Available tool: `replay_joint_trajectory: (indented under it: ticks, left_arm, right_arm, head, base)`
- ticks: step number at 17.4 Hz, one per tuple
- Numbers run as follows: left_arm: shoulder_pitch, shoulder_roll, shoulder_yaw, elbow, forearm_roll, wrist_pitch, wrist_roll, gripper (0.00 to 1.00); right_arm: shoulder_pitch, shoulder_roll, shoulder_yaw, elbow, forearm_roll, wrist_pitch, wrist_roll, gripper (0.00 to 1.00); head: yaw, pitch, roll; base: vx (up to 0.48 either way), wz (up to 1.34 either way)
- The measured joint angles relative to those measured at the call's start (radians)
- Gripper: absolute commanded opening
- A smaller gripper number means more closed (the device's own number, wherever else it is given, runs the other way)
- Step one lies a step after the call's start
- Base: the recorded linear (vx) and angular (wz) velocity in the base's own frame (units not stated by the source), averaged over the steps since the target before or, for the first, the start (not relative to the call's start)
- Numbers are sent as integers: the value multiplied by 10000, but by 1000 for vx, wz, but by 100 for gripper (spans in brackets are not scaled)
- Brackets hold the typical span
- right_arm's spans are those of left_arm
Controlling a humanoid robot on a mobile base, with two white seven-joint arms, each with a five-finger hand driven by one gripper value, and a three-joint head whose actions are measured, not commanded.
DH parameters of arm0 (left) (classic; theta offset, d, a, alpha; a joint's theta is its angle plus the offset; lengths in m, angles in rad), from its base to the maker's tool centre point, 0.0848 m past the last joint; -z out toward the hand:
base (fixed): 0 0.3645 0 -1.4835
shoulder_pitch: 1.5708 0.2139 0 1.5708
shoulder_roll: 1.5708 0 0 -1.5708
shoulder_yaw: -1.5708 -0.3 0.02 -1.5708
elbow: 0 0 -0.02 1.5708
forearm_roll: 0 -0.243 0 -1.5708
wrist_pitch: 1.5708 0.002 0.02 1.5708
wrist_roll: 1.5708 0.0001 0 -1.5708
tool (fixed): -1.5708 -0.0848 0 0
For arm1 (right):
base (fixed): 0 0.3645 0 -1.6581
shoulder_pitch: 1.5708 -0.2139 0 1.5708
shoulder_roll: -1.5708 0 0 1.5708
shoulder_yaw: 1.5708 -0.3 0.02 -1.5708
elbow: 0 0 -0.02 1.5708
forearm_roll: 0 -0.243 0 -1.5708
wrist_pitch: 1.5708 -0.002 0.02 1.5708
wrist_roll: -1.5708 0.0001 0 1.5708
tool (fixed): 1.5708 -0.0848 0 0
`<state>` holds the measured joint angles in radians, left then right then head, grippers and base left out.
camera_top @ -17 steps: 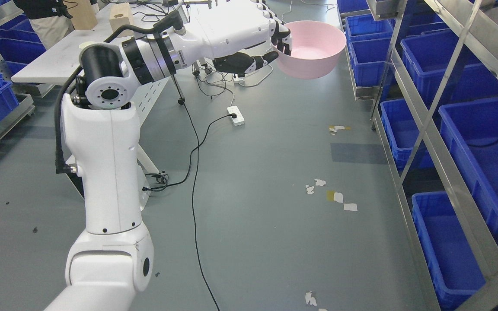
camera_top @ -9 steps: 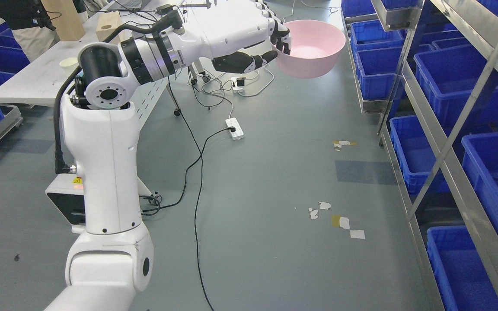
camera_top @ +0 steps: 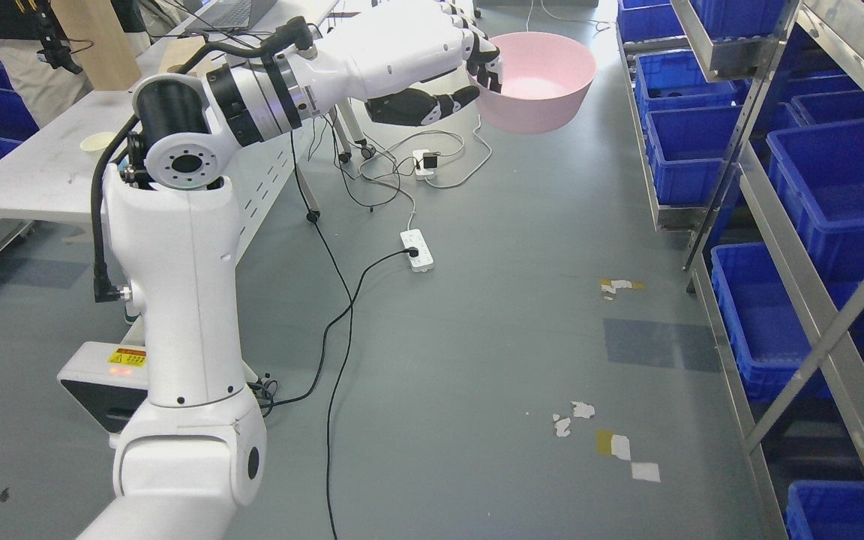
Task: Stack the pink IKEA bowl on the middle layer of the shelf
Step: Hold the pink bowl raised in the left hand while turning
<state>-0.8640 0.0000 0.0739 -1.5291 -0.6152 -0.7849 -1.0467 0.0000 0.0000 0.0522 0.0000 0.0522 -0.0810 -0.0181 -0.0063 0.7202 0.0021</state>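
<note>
Left hand (camera_top: 469, 71): gripping the pink bowl's (camera_top: 541, 82) near rim, thumb below.
Bowl: aloft over grey floor (camera_top: 477, 337), left of the shelf (camera_top: 777, 225).
Hidden: fingertips inside bowl.
Room: blue bins (camera_top: 837, 180), white table (camera_top: 42, 172).

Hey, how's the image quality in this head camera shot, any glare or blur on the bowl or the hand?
Head view: the pink bowl is sharp, with a soft bright patch inside but no harsh glare; the left hand gripping its rim is clear, though the white forearm just behind it is nearly blown out; the shelf uprights at the right edge look stretched by the wide lens.
</note>
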Motion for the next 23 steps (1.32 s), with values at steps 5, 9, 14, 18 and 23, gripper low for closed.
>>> replay_joint_trajectory:
  ticks: [5,9,14,18,23]
  left_arm:
    - [12,0,64,3,0,0,1,2]
    - [16,0,104,15,-3,0,3,2]
    - [20,0,145,27,-5,0,3,2]
    - [21,0,140,42,-10,0,3,3]
    - [22,0,194,57,-8,0,-6,3]
  right_arm:
    - [0,0,0,0,0,0,0,100]
    - [0,0,0,0,0,0,0,100]
    - [-2,0,0,0,0,0,3,100]
    - [-4,0,0,0,0,0,8,100]
    - [0,0,0,0,0,0,53,100]
  head:
    - [0,0,0]
    - [0,0,0]
    - [0,0,0]
    - [0,0,0]
    - [0,0,0]
  base:
    - [342,83]
    - [297,36]
    - [278,-105]
    - [245,-504]
    - [203,-1055]
